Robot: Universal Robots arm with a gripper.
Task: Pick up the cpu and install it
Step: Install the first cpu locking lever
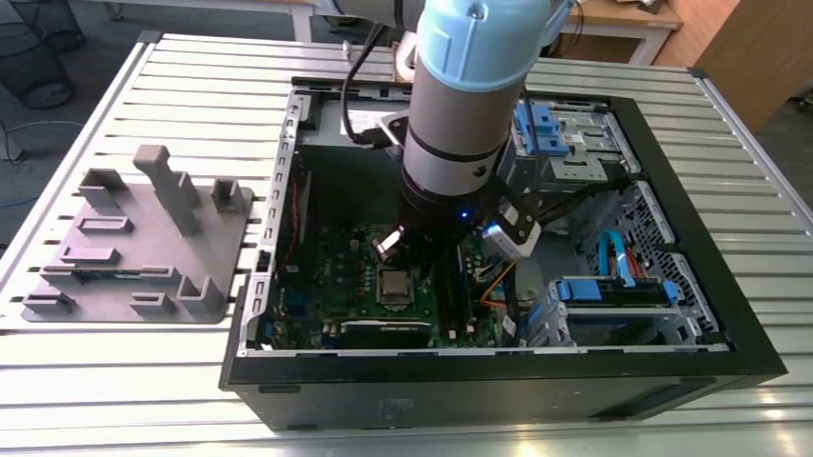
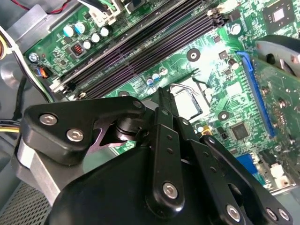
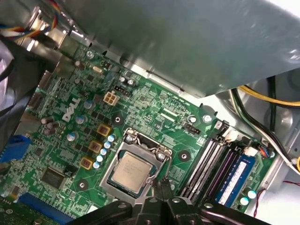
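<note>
A ribbed metal table (image 1: 152, 67) is holding an open computer case (image 1: 711, 314). The flat, silver cpu (image 3: 133, 171) is sitting in its socket. The gripper is closed and empty.

We see a desk (image 1: 763, 286) with a top of pale metal slats running across it, ridged and bright under even light from above. Beyond its far edge lies a dull grey floor (image 1: 102, 38). At the exterior view's left, a dark wire basket (image 1: 38, 57) stands on that floor, with a thin blue cable (image 1: 15, 143) trailing near the desk's edge. Toward the exterior view's right, at the back, we make out a light wooden table (image 1: 635, 24) with white legs, and beside it a brown wooden panel (image 1: 763, 48) rising at the corner. The light casts soft glare on the slats.
</note>
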